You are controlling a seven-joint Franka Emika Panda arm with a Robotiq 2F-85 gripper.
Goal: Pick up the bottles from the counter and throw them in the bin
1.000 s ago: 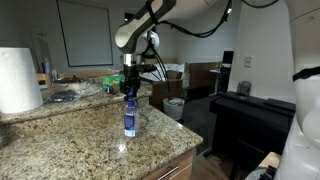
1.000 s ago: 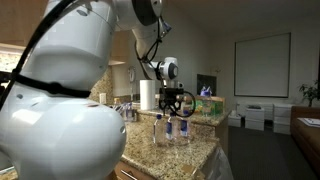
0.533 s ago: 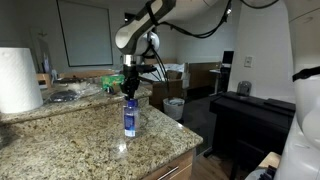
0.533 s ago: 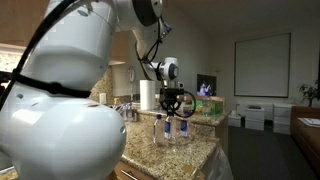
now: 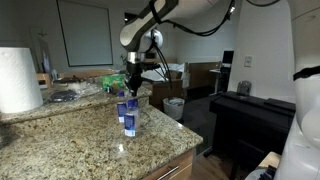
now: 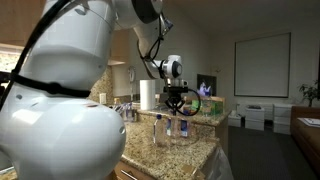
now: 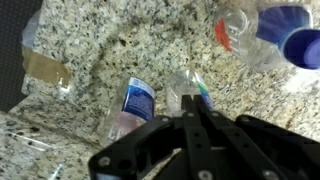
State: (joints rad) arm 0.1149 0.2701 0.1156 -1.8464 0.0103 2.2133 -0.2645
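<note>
On the speckled counter (image 5: 70,145) (image 6: 195,152) (image 7: 110,40) stand small clear bottles. My gripper (image 5: 131,93) (image 6: 178,104) (image 7: 195,112) hangs straight down over them, jaws shut with no gap showing. In the wrist view its fingertips are shut above a clear bottle (image 7: 188,88) (image 5: 131,120) (image 6: 181,126). Just beside it is a blue-labelled bottle (image 7: 136,100) (image 5: 121,108). A bottle with a red-marked blue label (image 7: 232,28) and a blue cap shows at the wrist view's top right. The pale bin (image 5: 174,107) stands on the floor beyond the counter's end.
A paper towel roll (image 5: 18,80) (image 6: 148,95) stands on the counter, with clutter behind it. A black table (image 5: 250,115) and brown boxes (image 5: 166,92) are across the floor. The robot's white body (image 6: 60,110) fills the left of an exterior view.
The jaws have closed from wide open to shut above the bottle. The gripper has shifted slightly, and a second bottle now shows beside the front one in an exterior view.
</note>
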